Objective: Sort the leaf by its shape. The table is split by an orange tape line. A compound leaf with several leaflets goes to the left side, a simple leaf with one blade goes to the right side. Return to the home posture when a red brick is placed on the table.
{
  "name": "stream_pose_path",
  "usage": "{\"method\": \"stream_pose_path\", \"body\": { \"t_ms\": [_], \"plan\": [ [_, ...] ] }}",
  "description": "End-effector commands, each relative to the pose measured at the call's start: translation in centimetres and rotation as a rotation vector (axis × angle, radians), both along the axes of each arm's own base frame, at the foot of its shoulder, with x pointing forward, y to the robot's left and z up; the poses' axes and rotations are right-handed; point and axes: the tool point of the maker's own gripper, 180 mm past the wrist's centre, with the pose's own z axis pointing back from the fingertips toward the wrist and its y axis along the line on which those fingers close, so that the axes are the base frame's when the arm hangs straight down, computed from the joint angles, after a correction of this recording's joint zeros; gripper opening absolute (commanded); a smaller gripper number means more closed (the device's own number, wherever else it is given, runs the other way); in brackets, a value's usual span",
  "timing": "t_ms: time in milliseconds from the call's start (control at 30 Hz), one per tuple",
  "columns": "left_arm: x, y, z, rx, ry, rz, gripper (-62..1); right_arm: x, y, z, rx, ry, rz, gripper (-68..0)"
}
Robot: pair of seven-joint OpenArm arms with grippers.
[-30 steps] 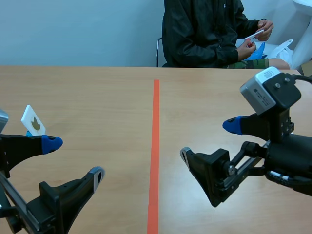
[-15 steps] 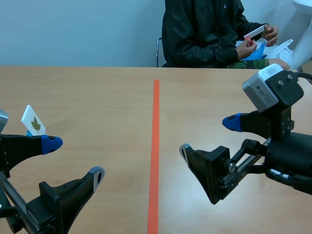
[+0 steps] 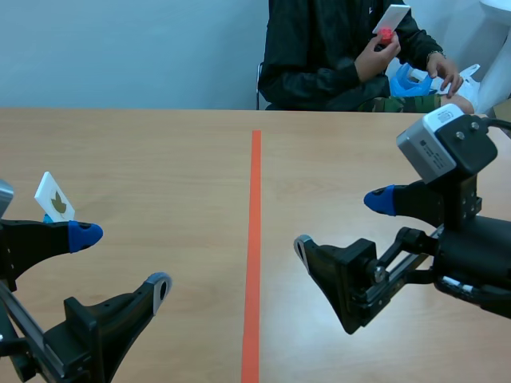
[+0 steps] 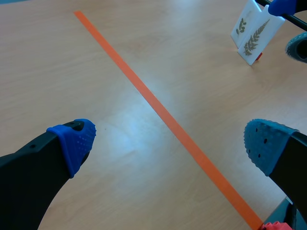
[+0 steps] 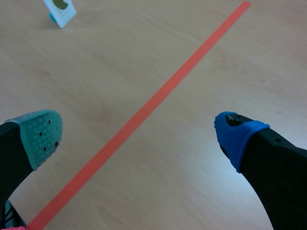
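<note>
Left pincer (image 3: 121,261), lower left of the frame, hung empty with its fingers wide apart. Right pincer (image 3: 342,229), at the right, gaped empty too. Between them an orange tape line (image 3: 255,207) split the pale wooden surface (image 3: 160,152). A small white upright card bearing a single-blade leaf (image 3: 53,197) stood at the left edge. At top right, a person's hand (image 3: 371,56) held up a white card on a red base (image 3: 391,16). Probably best: wait clear of the middle, read the leaf once it is set down, then pinch the card gently.
</note>
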Motion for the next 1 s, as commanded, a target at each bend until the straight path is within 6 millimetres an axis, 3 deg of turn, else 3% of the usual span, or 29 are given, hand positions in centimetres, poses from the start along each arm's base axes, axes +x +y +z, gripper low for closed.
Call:
{"method": "stream_pose_path", "body": {
  "t_ms": [0,967],
  "plan": [
    [0.3,0.1,0.6,-0.012,-0.020,-0.001,1.4,0.5,-0.1,1.0,0.033,-0.028,-0.008,0.4],
    [0.3,0.1,0.6,-0.012,-0.020,-0.001,1.4,-0.2,-0.4,-0.2,-0.012,0.016,-0.011,0.4]
  ]
}}
